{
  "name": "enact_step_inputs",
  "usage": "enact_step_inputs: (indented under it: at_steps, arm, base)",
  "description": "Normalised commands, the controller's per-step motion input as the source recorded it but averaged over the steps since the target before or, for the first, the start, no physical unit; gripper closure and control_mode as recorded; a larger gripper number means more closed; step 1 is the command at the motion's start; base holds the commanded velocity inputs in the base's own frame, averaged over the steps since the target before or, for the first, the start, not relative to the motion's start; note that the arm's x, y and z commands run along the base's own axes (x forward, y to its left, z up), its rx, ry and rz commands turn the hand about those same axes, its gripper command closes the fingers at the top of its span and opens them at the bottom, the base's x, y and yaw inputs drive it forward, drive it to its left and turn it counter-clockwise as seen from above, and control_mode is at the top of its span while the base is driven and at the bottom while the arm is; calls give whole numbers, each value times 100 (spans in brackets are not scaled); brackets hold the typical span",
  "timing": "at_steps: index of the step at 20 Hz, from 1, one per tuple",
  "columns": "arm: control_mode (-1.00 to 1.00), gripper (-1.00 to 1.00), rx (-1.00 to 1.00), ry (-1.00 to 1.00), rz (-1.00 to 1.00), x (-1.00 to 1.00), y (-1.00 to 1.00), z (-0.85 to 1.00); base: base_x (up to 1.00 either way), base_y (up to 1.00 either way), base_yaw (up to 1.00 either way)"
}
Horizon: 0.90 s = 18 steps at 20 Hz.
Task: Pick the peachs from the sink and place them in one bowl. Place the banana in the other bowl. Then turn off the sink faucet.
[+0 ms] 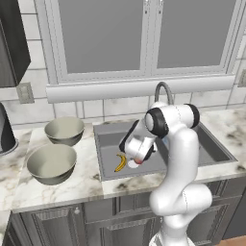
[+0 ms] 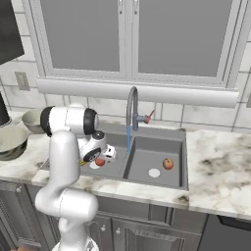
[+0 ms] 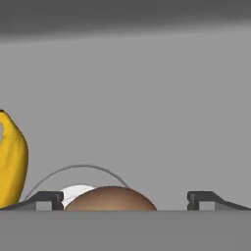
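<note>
My gripper [image 3: 126, 200] is open, low in the left basin of the dark grey sink [image 1: 108, 144]. One peach [image 3: 110, 198] lies between its two fingertips [image 3: 46, 200], over the white drain [image 3: 76, 190]. The same peach [image 2: 100, 162] shows red under the hand [image 2: 100, 154]. A second peach [image 2: 167, 163] rests in the right basin. The yellow banana [image 1: 120, 162] lies just left of the hand. The faucet [image 2: 131, 110] runs a blue stream of water [image 2: 128, 139]. The smaller-looking bowl [image 1: 64, 129] and the wider-looking bowl [image 1: 51, 163] stand on the counter left of the sink.
A marble counter [image 1: 72, 185] surrounds the sink, with a window sill [image 1: 139, 89] behind the faucet. A dark appliance [image 1: 6, 132] stands at the far left. My own white arm [image 1: 180, 158] rises in front of the sink's middle.
</note>
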Motion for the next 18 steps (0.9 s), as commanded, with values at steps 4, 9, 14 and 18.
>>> enact_step_inputs:
  at_steps: [4, 9, 14, 18]
  arm:
    - [-100, 100, 0, 8, -2, -38, -3, -49]
    - [-100, 100, 0, 5, -1, -28, 0, -26]
    - [-100, 100, 0, 0, 0, 0, 0, 0]
    - [-100, 100, 0, -3, 0, -21, -1, 46]
  base:
    - [0, 0, 0]
    - [0, 0, 0]
    - [0, 0, 0]
    - [0, 0, 0]
